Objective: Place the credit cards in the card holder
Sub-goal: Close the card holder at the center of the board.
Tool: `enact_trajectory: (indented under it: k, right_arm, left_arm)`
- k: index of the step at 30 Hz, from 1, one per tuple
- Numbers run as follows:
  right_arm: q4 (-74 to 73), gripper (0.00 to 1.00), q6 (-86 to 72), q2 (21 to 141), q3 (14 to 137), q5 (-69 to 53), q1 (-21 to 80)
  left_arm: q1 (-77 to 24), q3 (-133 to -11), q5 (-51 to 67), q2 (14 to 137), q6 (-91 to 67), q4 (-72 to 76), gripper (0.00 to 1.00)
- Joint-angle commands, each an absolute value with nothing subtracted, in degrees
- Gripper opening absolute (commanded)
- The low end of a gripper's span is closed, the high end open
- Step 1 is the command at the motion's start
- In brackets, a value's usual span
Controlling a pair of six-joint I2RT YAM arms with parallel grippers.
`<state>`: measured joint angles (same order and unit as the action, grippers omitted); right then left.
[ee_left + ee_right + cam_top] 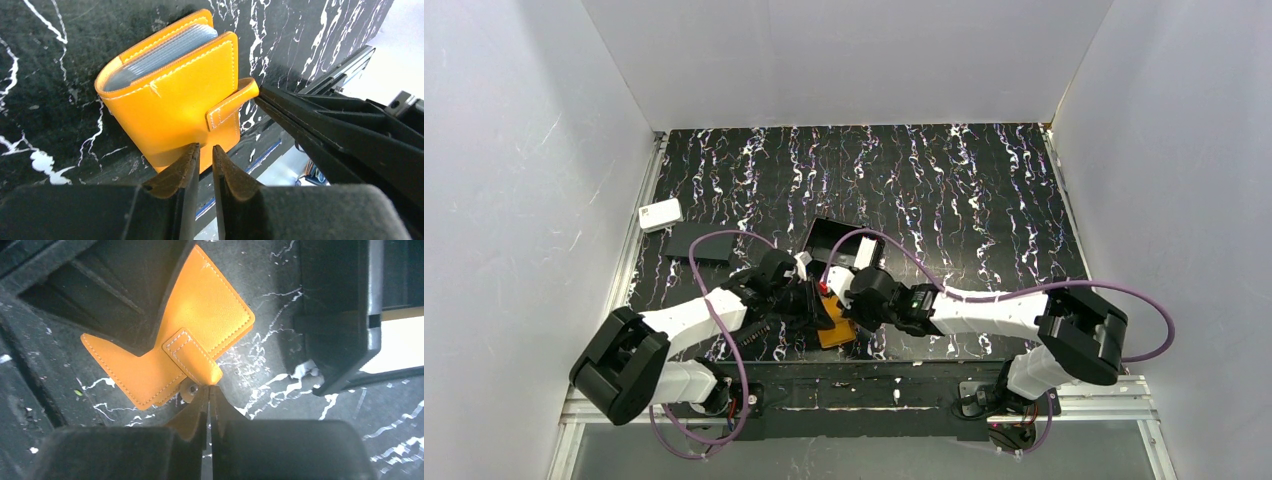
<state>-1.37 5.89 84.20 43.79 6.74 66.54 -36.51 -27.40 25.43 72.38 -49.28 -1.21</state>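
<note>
Right gripper point(210, 390) has its fingers pressed together, the tips touching the end of the tab point(192, 352). Whether the tab is truly pinched is hard to make out. Left gripper point(205, 150) shows only a thin gap between its fingers, set at the near edge of the card holder point(170, 95). Whether that edge sits inside the gap cannot be told.

From the top camera both grippers cover most of the holder, leaving one orange corner showing close to the near edge of the tabletop point(944, 190), about midway along it. The left wrist camera shows the holder lying closed, orange with pale stitching and see-through pockets at its far side. The right wrist camera alone shows a small metal snap point(192, 388) beside the tab's end. A pale flat piece point(865, 254) lies in the black tray point(834, 228); what it is stays unclear.
</note>
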Motion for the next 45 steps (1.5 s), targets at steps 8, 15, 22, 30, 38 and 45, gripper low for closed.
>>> enact_trajectory:
  k: [8, 15, 22, 30, 38, 45]
  right_arm:
    - [-7.1, 0.35, 4.4, 87.2, 49.1, 24.9, 72.4]
    - [4.2, 0.49, -1.8, 86.8, 42.5, 22.9, 72.4]
    - [5.3, 0.53, -4.7, 90.8, 41.7, 34.9, 72.3]
    - [-2.5, 0.44, -10.1, 88.8, 43.0, 52.2, 72.0]
    - [-4.7, 0.72, -15.6, 79.3, 41.4, 27.0, 70.5]
    - [7.2, 0.78, -41.0, 72.2, 33.1, -2.7, 61.2]
  left_arm:
    - [-36.8, -24.8, 20.6, 77.7, -46.8, -0.4, 0.13]
    - [-36.8, -25.2, 20.9, 78.1, -46.4, -0.4, 0.11]
    - [-36.8, -25.4, 21.0, 77.4, -45.7, -1.2, 0.1]
    - [-36.8, -25.5, 21.6, 78.8, -45.4, -0.4, 0.1]
    - [-36.8, -26.6, 22.1, 78.6, -44.7, -1.2, 0.09]
    - [-36.8, -26.3, 22.2, 79.1, -45.3, -0.4, 0.09]
